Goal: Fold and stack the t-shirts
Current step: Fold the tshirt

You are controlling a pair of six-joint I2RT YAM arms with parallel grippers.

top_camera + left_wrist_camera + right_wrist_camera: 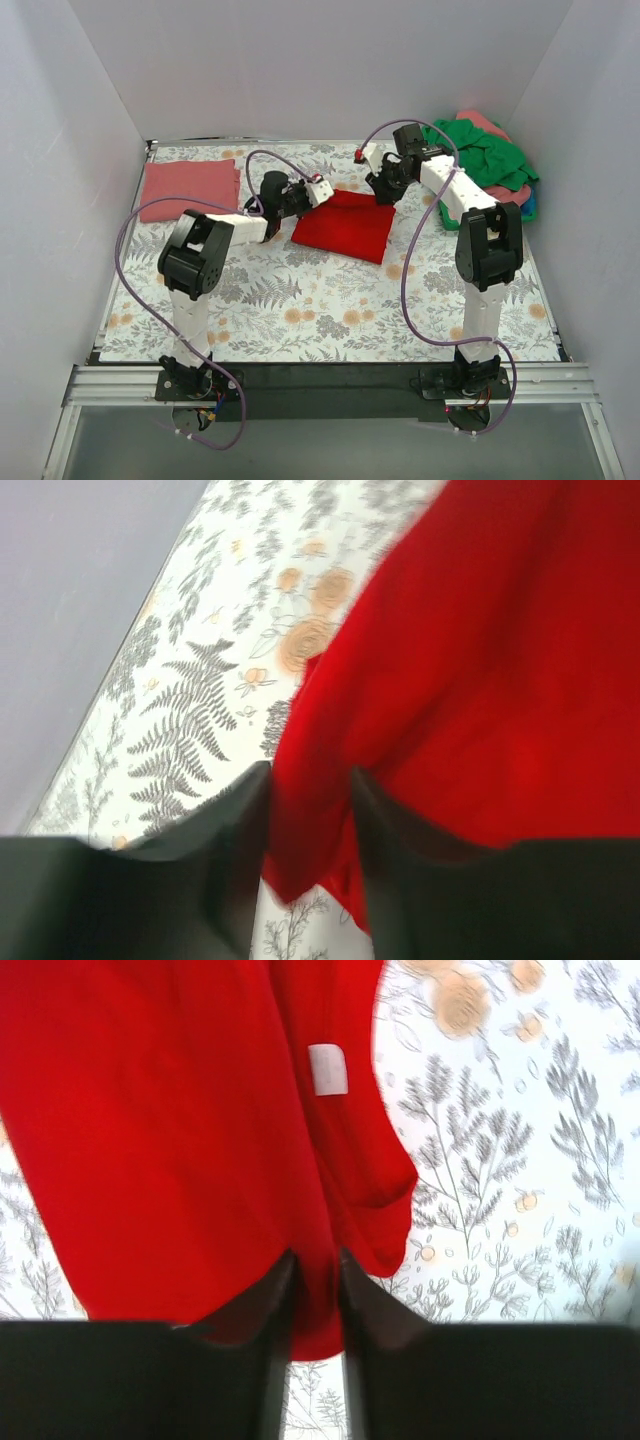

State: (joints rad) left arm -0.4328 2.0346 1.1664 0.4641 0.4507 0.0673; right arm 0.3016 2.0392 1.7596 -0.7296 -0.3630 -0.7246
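Observation:
A bright red t-shirt (345, 226) lies partly folded in the middle of the floral tablecloth (300, 300). My left gripper (297, 199) is opening at its far left edge; in the left wrist view the red cloth (480, 660) is between the black fingers (235, 830). My right gripper (381, 188) is opening at its far right edge; in the right wrist view the red cloth (170, 1120) with a white label (327, 1068) runs between the fingers (280, 1290). A folded salmon-pink t-shirt (188, 187) lies at the far left. A heap with a green t-shirt (485, 155) sits at the far right.
Pink (482, 122) and blue (528, 205) cloth show in the heap under the green one. White walls enclose the table on three sides. Purple cables (410, 290) loop beside both arms. A metal rail (330, 385) runs along the near edge.

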